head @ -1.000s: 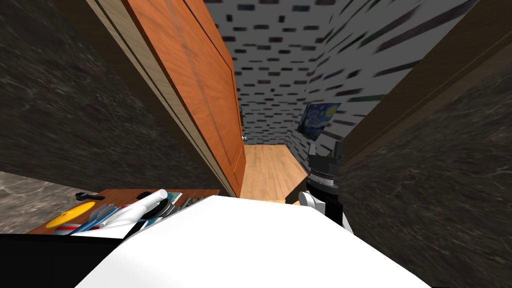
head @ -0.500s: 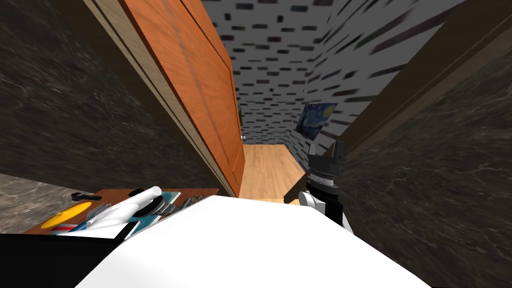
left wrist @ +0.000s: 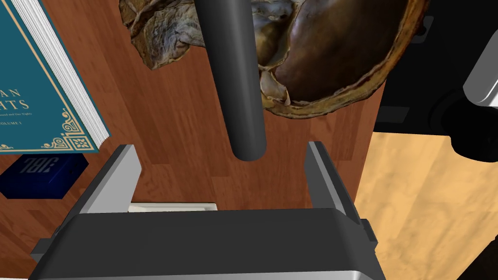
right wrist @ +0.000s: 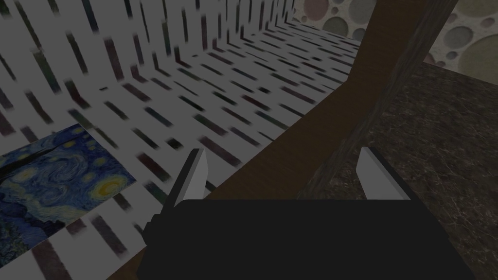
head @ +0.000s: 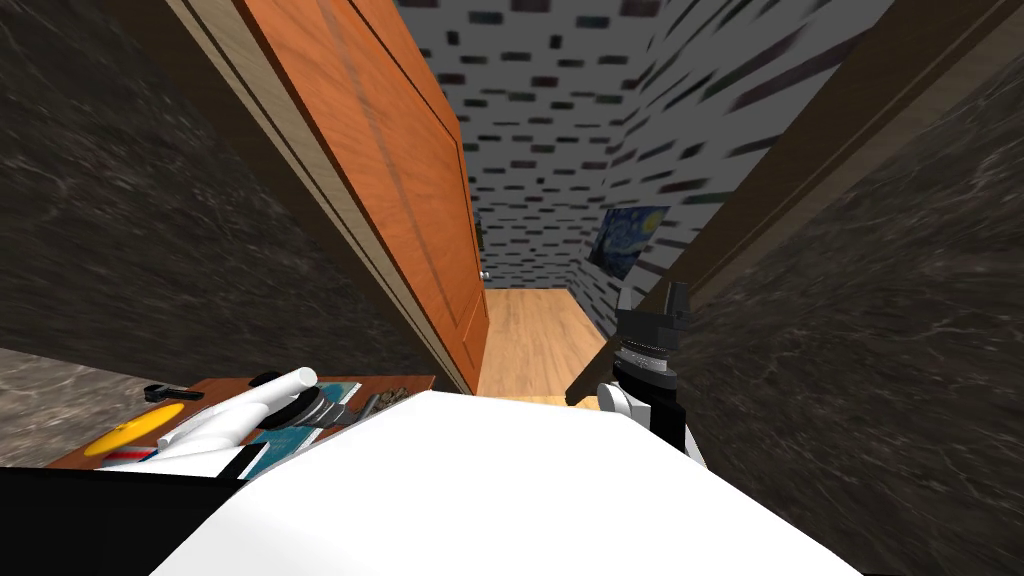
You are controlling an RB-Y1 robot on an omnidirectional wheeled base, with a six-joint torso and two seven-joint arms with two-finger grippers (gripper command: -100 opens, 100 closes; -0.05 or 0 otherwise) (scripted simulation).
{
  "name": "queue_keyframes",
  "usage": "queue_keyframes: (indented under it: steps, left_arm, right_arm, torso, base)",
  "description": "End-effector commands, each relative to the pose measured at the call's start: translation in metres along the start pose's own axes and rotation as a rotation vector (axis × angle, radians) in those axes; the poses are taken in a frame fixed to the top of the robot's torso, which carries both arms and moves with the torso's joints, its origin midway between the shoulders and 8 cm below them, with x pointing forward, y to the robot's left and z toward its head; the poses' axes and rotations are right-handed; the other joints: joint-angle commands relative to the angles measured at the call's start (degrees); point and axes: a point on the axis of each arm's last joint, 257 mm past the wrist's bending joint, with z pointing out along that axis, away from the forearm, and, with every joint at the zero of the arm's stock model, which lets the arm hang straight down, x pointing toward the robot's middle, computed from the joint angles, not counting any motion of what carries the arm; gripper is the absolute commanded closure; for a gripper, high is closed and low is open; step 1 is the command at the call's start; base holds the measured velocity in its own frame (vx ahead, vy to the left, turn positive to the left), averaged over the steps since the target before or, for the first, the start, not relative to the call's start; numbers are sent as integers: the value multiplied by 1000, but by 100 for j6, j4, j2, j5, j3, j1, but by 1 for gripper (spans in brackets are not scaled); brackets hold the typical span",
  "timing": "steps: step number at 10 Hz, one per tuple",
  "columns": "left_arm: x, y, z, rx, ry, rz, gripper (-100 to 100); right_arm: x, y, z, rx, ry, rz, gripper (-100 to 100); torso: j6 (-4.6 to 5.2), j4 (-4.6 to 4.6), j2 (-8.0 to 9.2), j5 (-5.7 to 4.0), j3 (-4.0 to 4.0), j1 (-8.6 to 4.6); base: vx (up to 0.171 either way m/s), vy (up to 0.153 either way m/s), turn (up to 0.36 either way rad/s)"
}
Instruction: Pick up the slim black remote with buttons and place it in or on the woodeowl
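Remote [left wrist: 238,87]: slim, smooth dark-grey bar with a rounded end. No buttons are visible on the side facing the camera. It lies across the ragged rim of the bowl [left wrist: 330,53]. Its far end runs out of the picture, and its near end sticks out past the bowl over the table [left wrist: 185,116].

Bowl: rough wood with a bark-like, crumpled edge and a glossy dark-brown hollow. I can't tell whether the remote's far end sits in the hollow.

Table: red-brown wood grain. The bowl sits at its edge, with light plank floor [left wrist: 428,204] just beyond.

Left gripper [left wrist: 220,146]: fingers spread wide and holding nothing. The remote's near end sits between the tips, clear of both.

A teal hardback book [left wrist: 39,73] with gold trim lies well to the bowl's far side from the floor. A dark-blue JBL speaker [left wrist: 41,175] sits just beside the book.

Right gripper [right wrist: 283,150]: fingers wide and empty, well away from the bowl, up by the dark door frame [head: 800,165].

Versus 1 s ago, the head view has shifted slightly, so the head moved. The left forearm [head: 245,410] has swung further over the table towards the yellow disc [head: 130,432]. It now covers the grey-blue item that showed there.
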Motion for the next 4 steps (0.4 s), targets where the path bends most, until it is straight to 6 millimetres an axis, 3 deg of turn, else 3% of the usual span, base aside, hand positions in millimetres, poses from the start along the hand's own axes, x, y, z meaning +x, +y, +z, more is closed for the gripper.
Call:
queue_keyframes:
  steps: [1,4]
  left_arm:
    - [0,0,0,0,0,0,0]
    - [0,0,0,0,0,0,0]
  right_arm:
    - [0,0,0,0,0,0,0]
    - [0,0,0,0,0,0,0]
  torso:
    - [0,0,0,0,0,0]
    - [0,-1,-2,1,-1,2]
  base:
    - [0,0,0]
    - [0,0,0]
